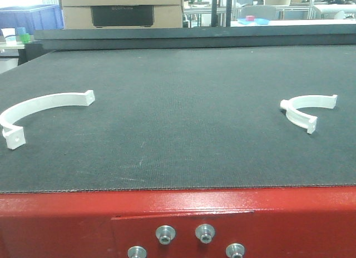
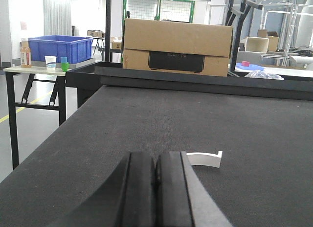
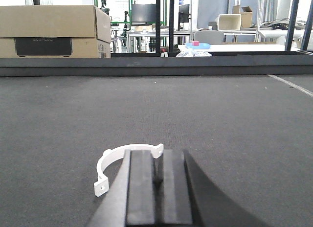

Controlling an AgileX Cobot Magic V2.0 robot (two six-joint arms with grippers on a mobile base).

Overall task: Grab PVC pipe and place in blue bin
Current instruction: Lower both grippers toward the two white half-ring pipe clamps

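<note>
Two white C-shaped PVC pipe pieces lie on the dark mat: a larger-looking one (image 1: 50, 102) at the left and one (image 1: 303, 105) at the right. Neither gripper shows in the front view. My left gripper (image 2: 156, 156) is shut and holds nothing. It hovers well above the mat, and one end of a pipe piece (image 2: 203, 159) shows just past its right finger. My right gripper (image 3: 157, 153) is shut and empty, with the other pipe piece (image 3: 115, 158) on the mat just beyond and left of its tips. The blue bin (image 2: 61, 47) stands on a side table far left, off the mat.
A cardboard box (image 2: 176, 43) stands behind the mat's raised black back rim (image 1: 194, 38). The table's red front edge (image 1: 178, 213) carries bolts. Cups (image 2: 50, 62) stand by the bin on the side table. Shelving and benches fill the background.
</note>
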